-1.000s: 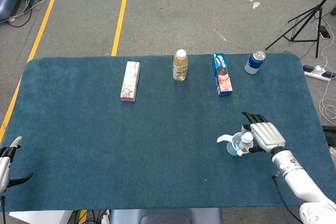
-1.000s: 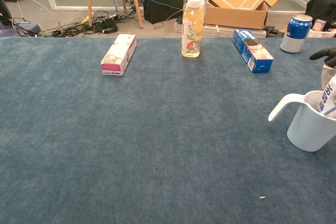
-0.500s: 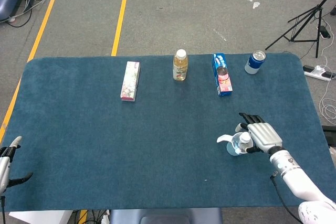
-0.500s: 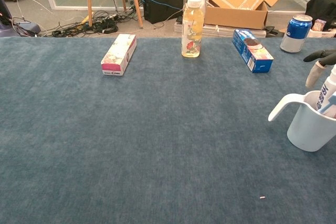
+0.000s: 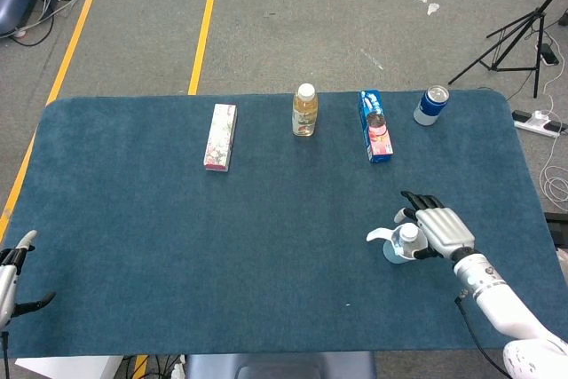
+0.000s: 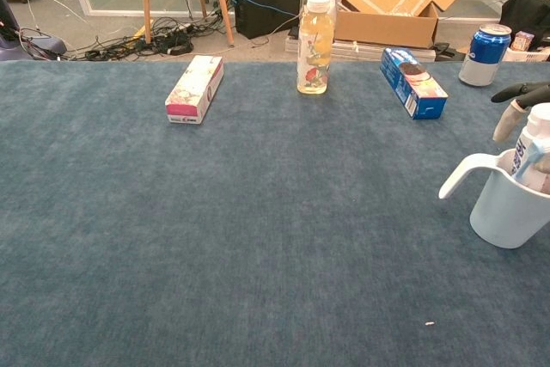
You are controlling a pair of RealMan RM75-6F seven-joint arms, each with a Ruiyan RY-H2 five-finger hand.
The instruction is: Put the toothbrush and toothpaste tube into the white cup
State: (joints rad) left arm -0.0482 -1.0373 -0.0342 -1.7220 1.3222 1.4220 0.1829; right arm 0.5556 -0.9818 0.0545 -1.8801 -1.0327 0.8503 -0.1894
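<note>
Two task items stand in the white cup (image 6: 509, 205), at the table's (image 5: 177, 237) four o'clock: the toothpaste tube (image 6: 533, 145) upright, cap up, and a blue toothbrush (image 6: 543, 154) tip beside it. The right hand (image 5: 439, 231) sits at the cup's three o'clock, fingers around the tube. The left hand (image 5: 11, 272), at eight o'clock, has fingers apart and holds nothing.

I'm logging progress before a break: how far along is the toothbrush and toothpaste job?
Nearly done, it seems. The toothpaste tube stands upright in the white cup, with a blue piece beside it that may be the toothbrush, though I cannot be sure. The right hand is at the tube; whether it grips is unclear. Left: letting go and withdrawing.
</note>
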